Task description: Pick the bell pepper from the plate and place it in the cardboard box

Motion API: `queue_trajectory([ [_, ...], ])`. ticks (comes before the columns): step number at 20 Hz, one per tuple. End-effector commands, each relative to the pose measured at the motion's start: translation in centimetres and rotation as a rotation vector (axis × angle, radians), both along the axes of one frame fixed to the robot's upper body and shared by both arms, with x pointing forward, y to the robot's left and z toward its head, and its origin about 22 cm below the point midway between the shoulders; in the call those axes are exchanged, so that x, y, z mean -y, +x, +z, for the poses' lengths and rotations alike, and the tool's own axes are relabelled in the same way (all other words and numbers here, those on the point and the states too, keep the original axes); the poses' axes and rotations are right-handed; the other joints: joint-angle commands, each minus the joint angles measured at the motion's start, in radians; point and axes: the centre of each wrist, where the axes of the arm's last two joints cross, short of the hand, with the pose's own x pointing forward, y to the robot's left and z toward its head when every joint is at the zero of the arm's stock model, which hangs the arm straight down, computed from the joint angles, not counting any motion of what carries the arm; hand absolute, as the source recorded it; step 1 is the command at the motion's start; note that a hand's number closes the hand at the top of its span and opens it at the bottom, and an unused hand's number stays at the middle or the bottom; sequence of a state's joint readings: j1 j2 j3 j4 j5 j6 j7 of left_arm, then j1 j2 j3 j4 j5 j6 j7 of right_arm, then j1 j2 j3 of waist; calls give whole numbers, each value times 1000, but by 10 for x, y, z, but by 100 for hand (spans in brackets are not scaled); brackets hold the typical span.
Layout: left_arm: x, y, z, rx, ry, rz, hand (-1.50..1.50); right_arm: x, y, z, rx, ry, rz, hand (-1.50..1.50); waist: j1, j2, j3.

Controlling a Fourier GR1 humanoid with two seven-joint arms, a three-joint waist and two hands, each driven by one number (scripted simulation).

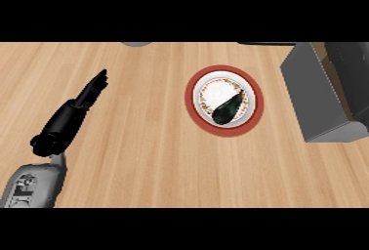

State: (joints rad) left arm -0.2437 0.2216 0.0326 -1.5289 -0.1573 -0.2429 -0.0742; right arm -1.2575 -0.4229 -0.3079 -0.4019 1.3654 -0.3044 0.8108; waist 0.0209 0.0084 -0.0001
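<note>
A dark green bell pepper [227, 110] lies on a round plate [249, 88] with a red rim and white centre, right of the counter's middle. The cardboard box [317, 93], grey on its outside with its open top facing up, stands at the right edge, just right of the plate. My left hand [90, 93] is at the left, fingers straight and pointing up and away, well apart from the plate and holding nothing. My right hand does not show.
The wooden counter [144, 161] fills the view. A grey rounded object [135, 44] peeks in at the top edge, and a dark strip [267, 43] lies along the top right.
</note>
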Motion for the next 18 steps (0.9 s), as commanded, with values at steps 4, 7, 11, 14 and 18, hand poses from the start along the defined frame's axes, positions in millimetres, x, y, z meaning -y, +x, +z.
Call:
queue_trajectory([
  [4, -8, -6, 4, 0, 8, 10, 0, 72, -17, -34, -251, 222, 3, 150, -8, -4, 1],
  [7, -6, 10, 5, 8, -5, 5, 0, 62, -14, -40, -269, 254, 41, 150, -5, 1, 0],
  [11, 2, -10, -3, -9, -7, -4, 0, 95, -28, -53, -425, 332, 21, 150, -14, -8, 0],
  [14, -8, -7, -2, -16, 11, 3, 0, 113, -37, -64, -453, 420, 117, -150, -15, -6, 1],
  [18, -34, -7, -5, 10, -3, 17, 0, 112, -38, -60, -368, 416, 271, -150, -18, -6, 0],
])
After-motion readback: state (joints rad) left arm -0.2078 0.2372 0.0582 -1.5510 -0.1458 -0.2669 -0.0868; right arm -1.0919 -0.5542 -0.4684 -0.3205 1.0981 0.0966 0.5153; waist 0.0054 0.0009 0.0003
